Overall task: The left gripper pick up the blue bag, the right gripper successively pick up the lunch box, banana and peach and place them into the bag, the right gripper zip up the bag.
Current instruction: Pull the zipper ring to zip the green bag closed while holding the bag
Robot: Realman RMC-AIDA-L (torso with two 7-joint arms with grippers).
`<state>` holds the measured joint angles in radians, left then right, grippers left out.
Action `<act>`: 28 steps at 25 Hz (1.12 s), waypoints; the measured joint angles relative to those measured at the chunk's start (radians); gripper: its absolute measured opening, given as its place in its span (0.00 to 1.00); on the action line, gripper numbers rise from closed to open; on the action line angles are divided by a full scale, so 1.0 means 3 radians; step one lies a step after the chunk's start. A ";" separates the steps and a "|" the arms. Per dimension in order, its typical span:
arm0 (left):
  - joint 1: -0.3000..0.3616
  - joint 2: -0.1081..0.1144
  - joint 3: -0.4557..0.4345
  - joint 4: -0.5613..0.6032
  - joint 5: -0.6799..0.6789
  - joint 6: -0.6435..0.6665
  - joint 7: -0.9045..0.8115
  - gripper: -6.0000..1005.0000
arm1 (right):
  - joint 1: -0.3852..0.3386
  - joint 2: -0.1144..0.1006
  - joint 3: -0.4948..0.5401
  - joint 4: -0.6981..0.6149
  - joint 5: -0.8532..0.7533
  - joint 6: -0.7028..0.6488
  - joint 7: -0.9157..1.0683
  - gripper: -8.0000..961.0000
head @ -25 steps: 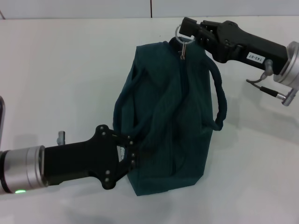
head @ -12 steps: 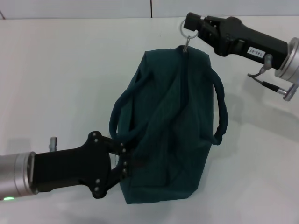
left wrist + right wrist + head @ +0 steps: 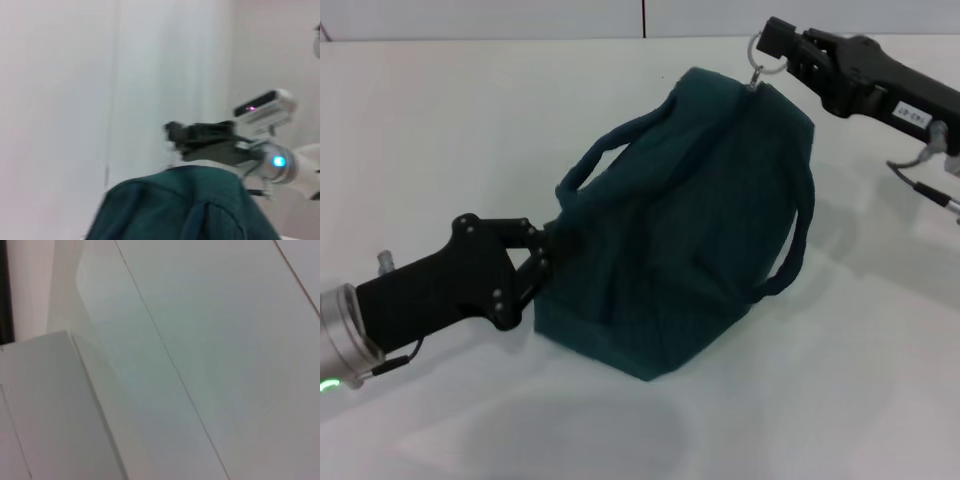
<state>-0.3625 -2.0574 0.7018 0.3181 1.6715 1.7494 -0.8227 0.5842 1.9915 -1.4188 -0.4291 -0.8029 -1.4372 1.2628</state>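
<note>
The blue bag (image 3: 690,230) hangs tilted above the white table (image 3: 430,130), its top looking closed and its two handles hanging loose. My left gripper (image 3: 548,255) is shut on the bag's near-left end. At the far top corner, my right gripper (image 3: 775,45) is shut on the metal ring of the zipper pull (image 3: 757,62). The left wrist view shows the bag (image 3: 175,205) close up, with the right gripper (image 3: 172,132) beyond it. The lunch box, banana and peach are hidden or out of view.
White tabletop surrounds the bag on all sides. A wall with a thin vertical seam (image 3: 643,18) rises behind the table. The right wrist view shows only white panels.
The bag has swung over to the right and now leans more flatly. The right gripper moved right with the zipper ring. The left gripper shifted left and upward, still holding the bag's end.
</note>
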 joint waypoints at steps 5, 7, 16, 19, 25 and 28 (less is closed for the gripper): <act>0.0017 -0.0053 -0.0184 -0.0003 -0.0087 -0.0040 -0.0114 0.07 | -0.0070 0.0021 0.0005 -0.0005 0.0008 -0.0126 0.0039 0.06; 0.0044 -0.0085 -0.0267 0.0010 -0.0152 -0.0031 -0.0161 0.10 | -0.0075 0.0022 0.0005 -0.0005 0.0007 -0.0130 0.0052 0.06; 0.0081 -0.0084 -0.0258 0.0279 -0.0552 0.0091 -0.0642 0.34 | -0.0081 0.0014 0.0005 0.0000 -0.0005 -0.0133 0.0064 0.07; 0.0035 -0.0082 -0.0126 0.0915 -0.0443 0.0084 -0.1377 0.46 | -0.0062 0.0011 0.0004 0.0006 -0.0004 -0.0122 0.0065 0.07; -0.0205 -0.0093 0.0418 0.2582 0.0059 -0.0105 -0.3156 0.70 | -0.0049 0.0017 0.0004 0.0008 0.0006 -0.0089 0.0059 0.08; -0.0339 -0.0093 0.0828 0.3384 0.0436 -0.0318 -0.4054 0.78 | -0.0043 0.0023 0.0004 0.0004 0.0007 -0.0087 0.0056 0.08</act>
<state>-0.4642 -2.0852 0.9502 1.3333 1.8023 1.6539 -2.0389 0.5712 1.9984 -1.4174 -0.4280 -0.8007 -1.4635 1.2795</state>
